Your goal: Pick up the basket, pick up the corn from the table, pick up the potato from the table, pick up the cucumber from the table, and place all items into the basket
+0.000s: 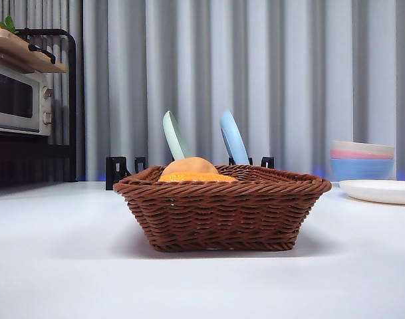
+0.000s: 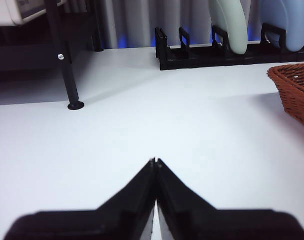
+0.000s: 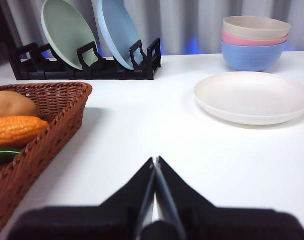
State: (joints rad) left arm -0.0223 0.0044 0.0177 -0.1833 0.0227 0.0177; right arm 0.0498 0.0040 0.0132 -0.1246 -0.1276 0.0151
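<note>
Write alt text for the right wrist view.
A wicker basket holds a potato, corn and a cucumber. The right gripper hangs shut over the white table, a white plate beyond.

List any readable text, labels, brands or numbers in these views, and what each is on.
No readable text in any view.
Microwave: its control panel with knobs shows no legible markings; too small and blurred to tell.
Basket, corn, potato, cucumber: no labels.
Racked plates, stacked bowls, white plate: plain, no print.
Left gripper and right gripper: no markings visible.
</note>
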